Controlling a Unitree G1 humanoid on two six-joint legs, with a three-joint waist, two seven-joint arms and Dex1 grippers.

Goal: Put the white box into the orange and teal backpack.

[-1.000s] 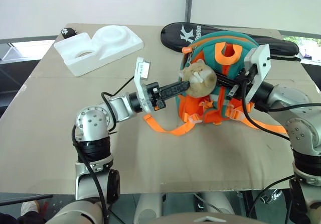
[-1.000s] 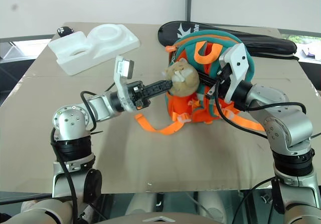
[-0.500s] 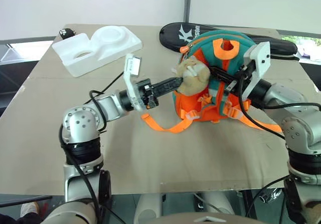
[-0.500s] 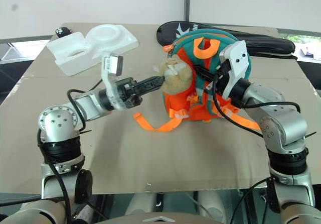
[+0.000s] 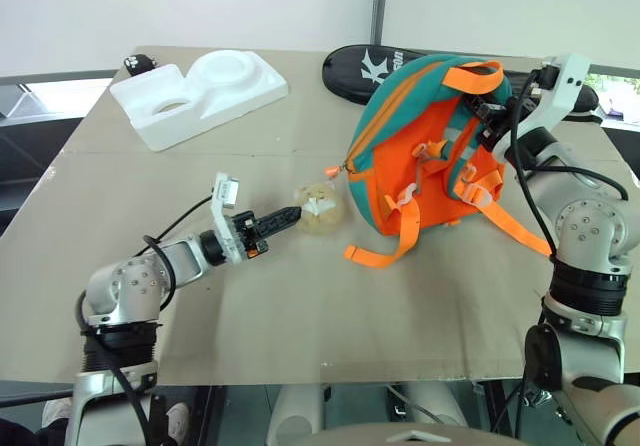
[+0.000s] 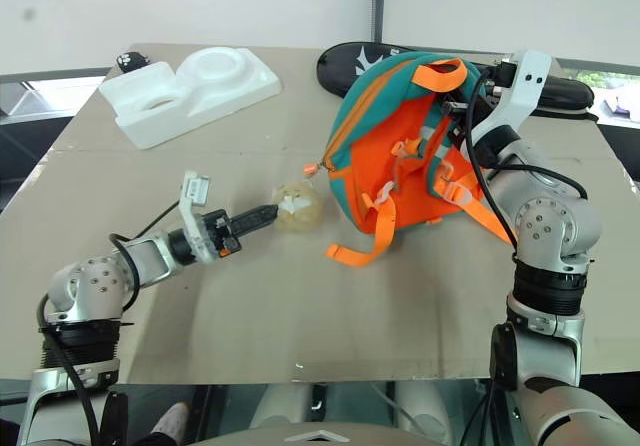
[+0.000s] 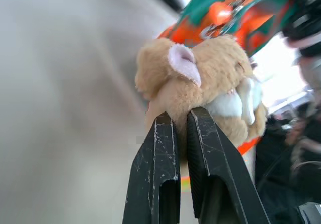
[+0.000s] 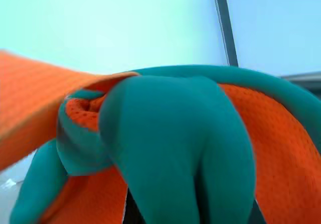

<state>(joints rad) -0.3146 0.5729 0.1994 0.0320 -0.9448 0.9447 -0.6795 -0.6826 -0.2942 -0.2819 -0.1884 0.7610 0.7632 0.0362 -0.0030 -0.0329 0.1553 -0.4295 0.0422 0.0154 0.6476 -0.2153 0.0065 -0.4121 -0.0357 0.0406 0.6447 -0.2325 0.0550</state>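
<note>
The orange and teal backpack [image 5: 400,156] stands tilted at the right of the table, its orange straps trailing toward the front. My right gripper [image 5: 497,108] is at its top by the orange handle, shut on teal fabric [image 8: 170,133] that hides the fingers. A tan plush toy [image 5: 322,209] lies on the table to the backpack's left. My left gripper [image 5: 296,213] is shut on the toy's edge, its black fingers [image 7: 160,148] pinching the fur. The white box is in view at the back left.
A white foam tray [image 5: 200,91] with round hollows lies at the back left. A black racket case [image 5: 365,66] lies behind the backpack. The table [image 5: 300,316] is covered in brown cardboard, its front edge close to me.
My left gripper went down and left, drawing the plush toy off the backpack's front onto the table. My right gripper moved back and right with the backpack's top, turning the pack.
</note>
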